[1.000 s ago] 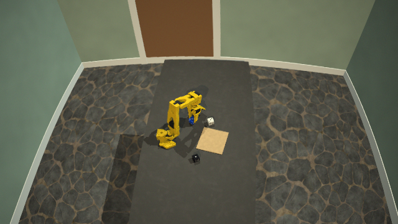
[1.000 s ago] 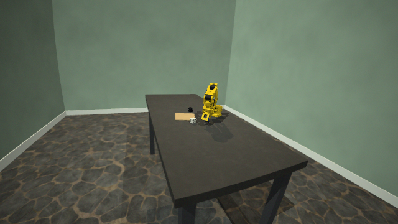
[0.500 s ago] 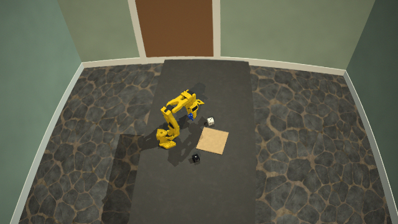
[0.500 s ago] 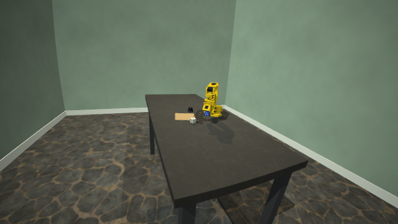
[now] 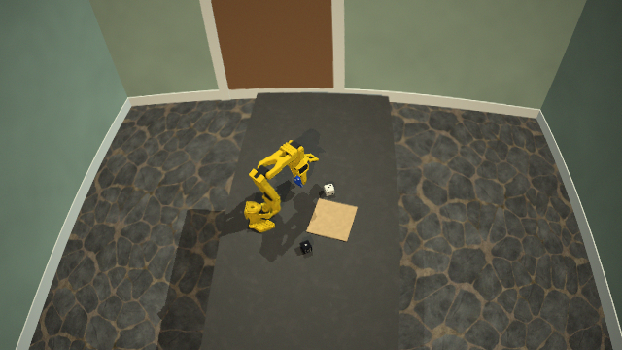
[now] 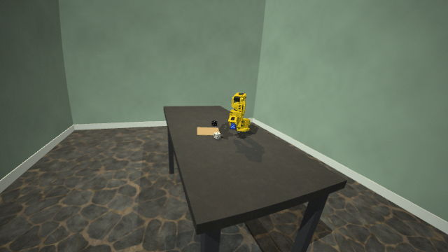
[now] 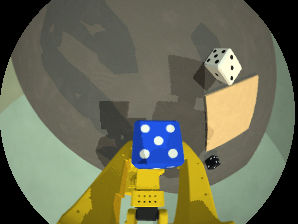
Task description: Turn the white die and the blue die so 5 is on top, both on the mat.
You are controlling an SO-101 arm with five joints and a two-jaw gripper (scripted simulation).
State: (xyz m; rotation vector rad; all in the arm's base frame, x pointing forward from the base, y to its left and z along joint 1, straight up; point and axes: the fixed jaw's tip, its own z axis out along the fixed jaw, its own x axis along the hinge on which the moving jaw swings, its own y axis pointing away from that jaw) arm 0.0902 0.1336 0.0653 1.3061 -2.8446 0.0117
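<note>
Blue die [image 5: 298, 181] [image 6: 233, 126] [image 7: 158, 143] in jaws [image 5: 302, 182] [image 6: 232, 127], mat [image 5: 332, 220] [image 6: 207, 131] [image 7: 231, 114] beside

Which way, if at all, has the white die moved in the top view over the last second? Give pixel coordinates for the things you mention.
No: white die [image 5: 329, 190] [image 7: 223, 66] sits just off the mat's [image 5: 332, 220] [image 7: 231, 114] same edge.
</note>
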